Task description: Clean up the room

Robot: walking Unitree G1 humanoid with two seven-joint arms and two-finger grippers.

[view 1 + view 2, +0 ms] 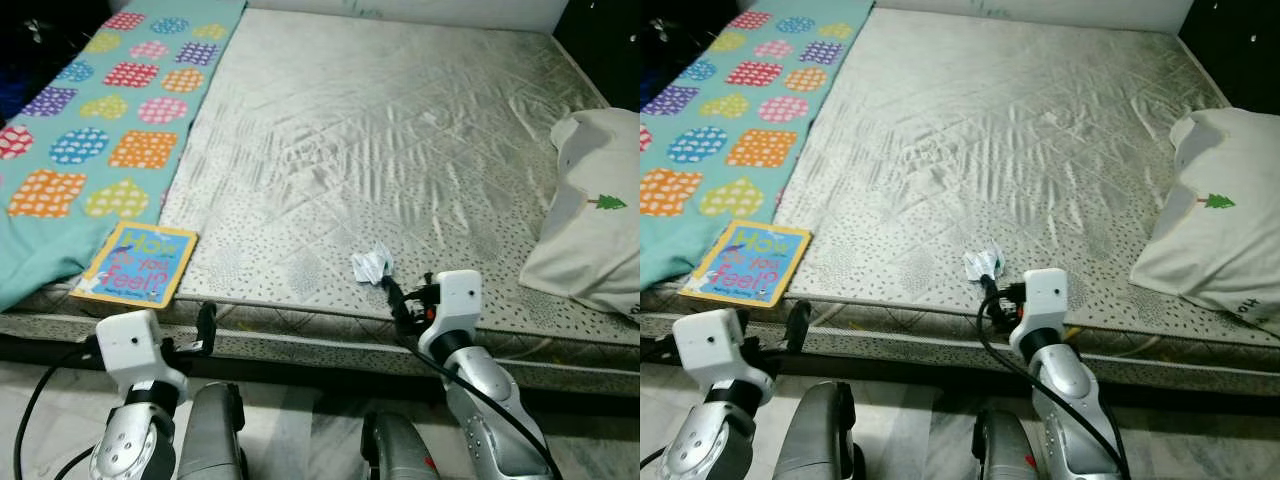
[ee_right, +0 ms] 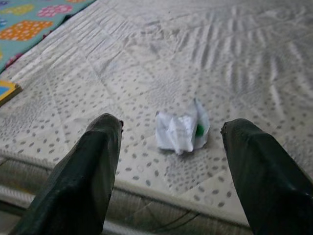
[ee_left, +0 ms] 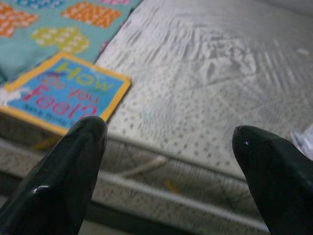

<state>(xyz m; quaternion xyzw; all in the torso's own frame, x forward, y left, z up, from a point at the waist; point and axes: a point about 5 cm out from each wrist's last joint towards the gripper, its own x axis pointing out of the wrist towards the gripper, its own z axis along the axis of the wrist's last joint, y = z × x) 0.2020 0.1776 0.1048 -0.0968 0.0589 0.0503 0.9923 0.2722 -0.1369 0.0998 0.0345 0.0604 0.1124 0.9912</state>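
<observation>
A crumpled paper [image 2: 182, 129] is seen on the mattress [image 1: 380, 150] near its front edge, just ahead of the right gripper [image 2: 171, 147], whose fingers are spread apart. The left gripper [image 3: 171, 147] is held open near a book [image 1: 137, 264] titled "How do you feel?".

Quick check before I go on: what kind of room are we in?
Most likely a bedroom, perhaps a child's: a bare quilted mattress lies ahead with a pillow, a colourful patterned blanket and a children's picture book on it.
</observation>
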